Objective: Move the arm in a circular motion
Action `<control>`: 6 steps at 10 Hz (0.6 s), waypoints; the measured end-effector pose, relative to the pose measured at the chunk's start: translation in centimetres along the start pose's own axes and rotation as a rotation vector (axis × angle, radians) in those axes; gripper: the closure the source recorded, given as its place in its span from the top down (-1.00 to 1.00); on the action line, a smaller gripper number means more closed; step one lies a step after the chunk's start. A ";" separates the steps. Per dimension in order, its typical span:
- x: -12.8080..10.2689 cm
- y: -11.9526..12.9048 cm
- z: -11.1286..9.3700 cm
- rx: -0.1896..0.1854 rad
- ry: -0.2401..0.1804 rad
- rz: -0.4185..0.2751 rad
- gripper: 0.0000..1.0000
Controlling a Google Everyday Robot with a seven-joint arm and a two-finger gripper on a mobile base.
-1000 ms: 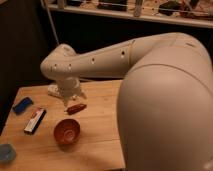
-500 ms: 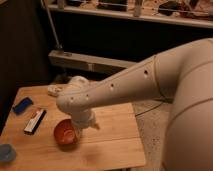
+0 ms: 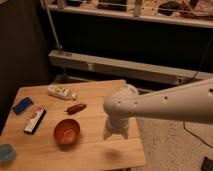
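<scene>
The off-white arm (image 3: 170, 102) reaches in from the right edge as a thick tube with small dark dots. It ends in a rounded joint (image 3: 121, 102) above the wooden table (image 3: 95, 150). The tapered gripper (image 3: 114, 132) hangs down from that joint over the table's right part, to the right of an orange bowl (image 3: 67, 131) and apart from it. It holds nothing that I can see.
On the table lie a white bottle (image 3: 61, 92), a small red-brown item (image 3: 75, 108), a blue sponge (image 3: 22, 105), a black and white bar (image 3: 35, 120) and a teal object (image 3: 6, 152) at the front left corner. A metal rail (image 3: 125, 70) runs behind the table.
The arm has swung to the right and toward the table's front right. The wrist, which was beside the bowl, now hangs farther right of it. The objects have not moved.
</scene>
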 end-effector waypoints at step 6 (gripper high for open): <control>-16.6 -5.2 -3.5 0.052 -0.009 0.247 0.30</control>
